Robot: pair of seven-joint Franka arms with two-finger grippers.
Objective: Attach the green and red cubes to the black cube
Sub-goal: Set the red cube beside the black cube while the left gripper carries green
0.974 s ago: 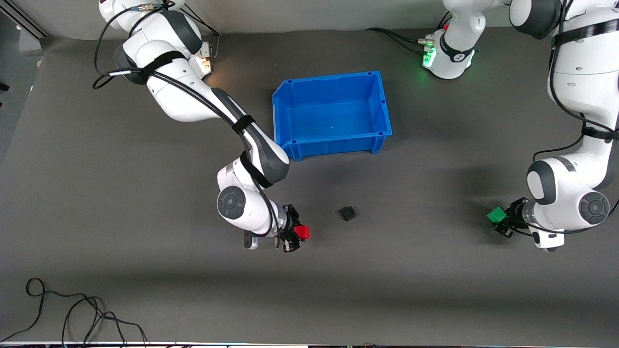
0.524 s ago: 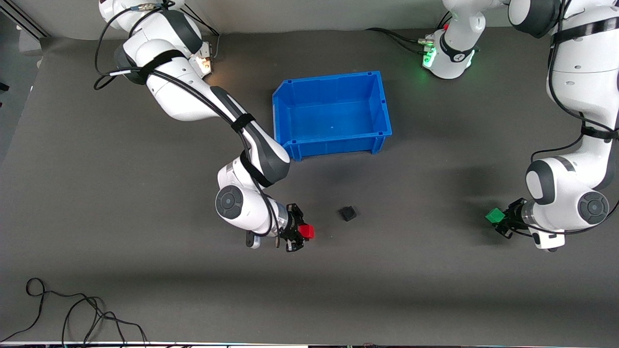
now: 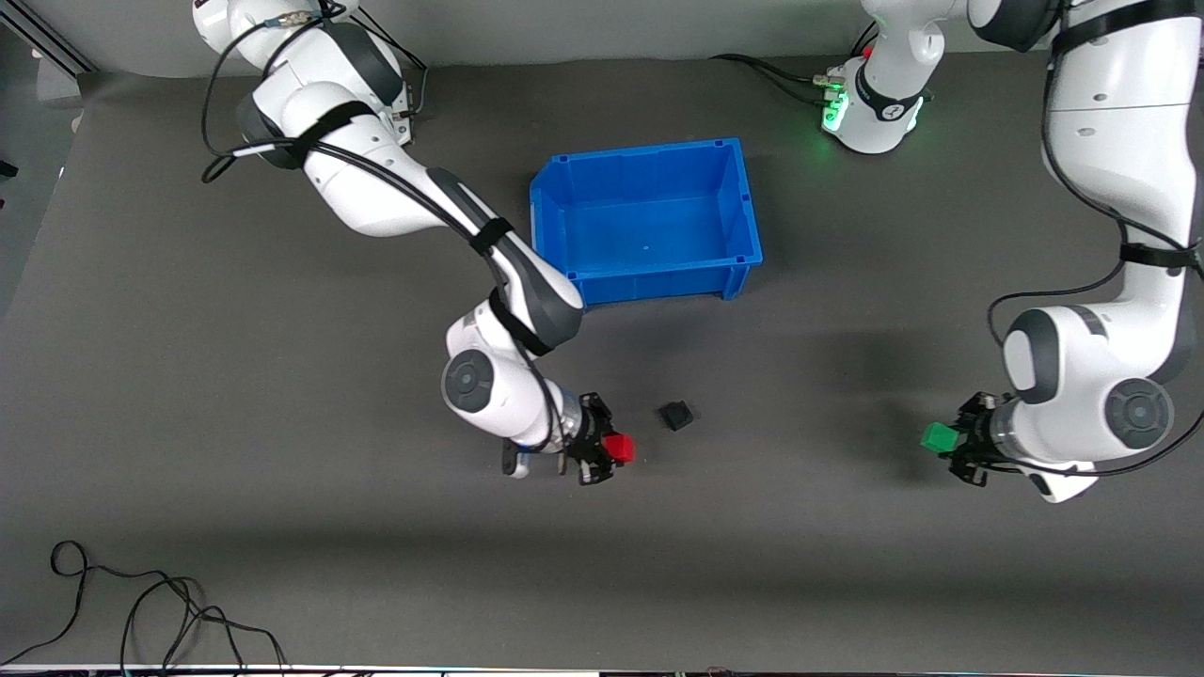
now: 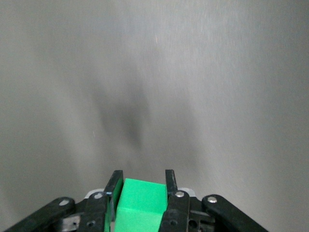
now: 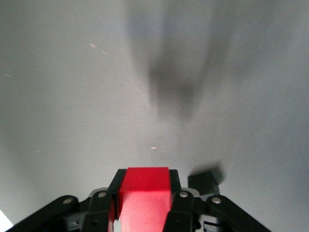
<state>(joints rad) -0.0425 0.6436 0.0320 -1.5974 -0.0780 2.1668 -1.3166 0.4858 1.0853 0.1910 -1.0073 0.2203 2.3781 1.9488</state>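
The black cube [image 3: 675, 415] sits on the grey mat, nearer the front camera than the blue bin; it also shows in the right wrist view [image 5: 203, 182]. My right gripper [image 3: 611, 449] is shut on the red cube [image 3: 619, 448], held well above the mat beside the black cube, toward the right arm's end; the red cube fills the jaws in the right wrist view [image 5: 145, 193]. My left gripper [image 3: 948, 440] is shut on the green cube [image 3: 938, 437] above the mat toward the left arm's end; it shows between the fingers in the left wrist view [image 4: 140, 203].
The blue bin [image 3: 566, 197] stands open and empty at mid-table, farther from the front camera than the cubes. A black cable [image 3: 141, 611] lies coiled on the mat near the front edge at the right arm's end.
My right gripper has carried the red cube closer to the black cube. My left gripper has carried the green cube toward the table's middle. The black cube has not moved.
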